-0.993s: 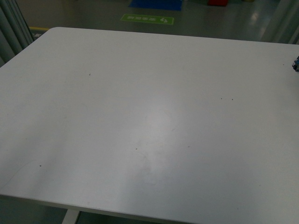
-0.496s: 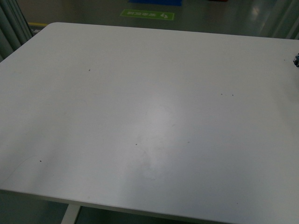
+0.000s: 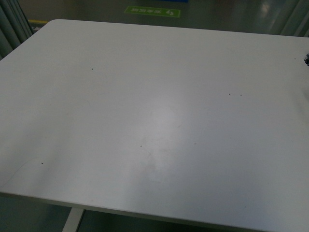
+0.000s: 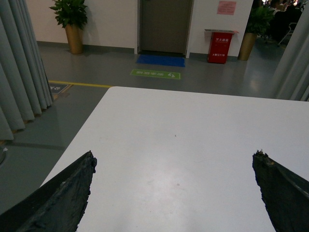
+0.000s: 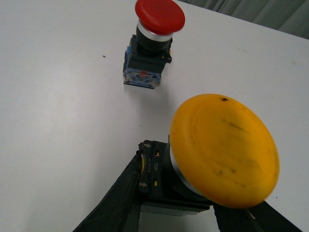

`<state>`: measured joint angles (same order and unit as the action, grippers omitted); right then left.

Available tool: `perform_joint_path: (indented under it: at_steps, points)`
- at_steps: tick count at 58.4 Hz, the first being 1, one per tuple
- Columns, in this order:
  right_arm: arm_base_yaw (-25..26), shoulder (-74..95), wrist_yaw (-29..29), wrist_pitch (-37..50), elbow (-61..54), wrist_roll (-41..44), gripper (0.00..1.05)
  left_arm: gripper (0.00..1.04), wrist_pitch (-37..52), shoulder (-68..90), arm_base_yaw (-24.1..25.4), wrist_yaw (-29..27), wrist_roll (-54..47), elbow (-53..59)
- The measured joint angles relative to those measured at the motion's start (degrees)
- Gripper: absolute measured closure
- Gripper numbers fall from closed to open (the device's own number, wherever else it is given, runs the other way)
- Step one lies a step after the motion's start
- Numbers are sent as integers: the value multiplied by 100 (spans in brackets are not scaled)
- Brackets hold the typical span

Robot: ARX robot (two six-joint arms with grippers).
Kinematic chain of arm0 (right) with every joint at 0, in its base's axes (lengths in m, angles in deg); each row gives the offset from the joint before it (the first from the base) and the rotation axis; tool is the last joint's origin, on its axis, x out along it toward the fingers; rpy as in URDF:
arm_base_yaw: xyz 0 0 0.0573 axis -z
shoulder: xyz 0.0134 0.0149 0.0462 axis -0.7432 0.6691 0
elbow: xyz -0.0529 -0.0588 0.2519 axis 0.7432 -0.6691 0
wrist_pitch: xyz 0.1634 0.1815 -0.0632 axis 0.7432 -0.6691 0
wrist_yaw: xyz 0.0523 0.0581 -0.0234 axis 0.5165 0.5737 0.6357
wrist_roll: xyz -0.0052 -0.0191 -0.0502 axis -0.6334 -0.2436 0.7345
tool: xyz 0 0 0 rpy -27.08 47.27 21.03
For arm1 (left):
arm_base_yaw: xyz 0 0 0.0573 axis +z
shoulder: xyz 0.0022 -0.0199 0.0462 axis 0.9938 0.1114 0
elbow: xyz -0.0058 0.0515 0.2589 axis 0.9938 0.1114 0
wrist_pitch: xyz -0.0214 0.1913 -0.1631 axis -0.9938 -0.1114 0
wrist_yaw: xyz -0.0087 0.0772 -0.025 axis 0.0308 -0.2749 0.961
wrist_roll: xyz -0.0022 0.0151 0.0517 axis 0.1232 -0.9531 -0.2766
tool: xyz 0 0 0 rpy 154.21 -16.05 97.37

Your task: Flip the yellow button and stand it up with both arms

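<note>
While the right gripper [image 5: 186, 195] looks clamped on the black body of the yellow button [image 5: 224, 150], cap toward the wrist camera and close by a red button [image 5: 154, 29] standing cap-up, the left gripper [image 4: 174, 164] hangs wide apart, empty. Best guess: bring the left in for a steady handover, turn it, seat it flat. White table [image 3: 159, 121] matte, some glare; curtains [image 4: 19, 72], green floor sign [image 4: 155, 74], plant [image 4: 71, 14] beyond

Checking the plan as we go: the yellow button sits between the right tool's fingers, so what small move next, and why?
Probably lower the right tool slightly to seat the yellow button on the table: its cap is uppermost, like the standing red button, and the left tool is open elsewhere.
</note>
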<state>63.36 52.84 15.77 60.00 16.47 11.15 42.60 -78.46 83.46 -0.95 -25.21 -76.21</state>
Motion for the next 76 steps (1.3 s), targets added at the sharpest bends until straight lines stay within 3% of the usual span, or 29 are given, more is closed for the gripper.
perform_joint_path:
  at_steps: [48,64,71,76]
  points:
    - [138,522,396,-151,380,2,70,7,0,0,0,0,0,0]
    - [164,509,511,-243,389,-59,29,7,0,0,0,0,0,0]
    - [164,474,555,-295,389,-79,7,7,0,0,0,-2,0,0]
    - [162,431,592,-328,389,-103,7,7,0,0,0,0,0,0]
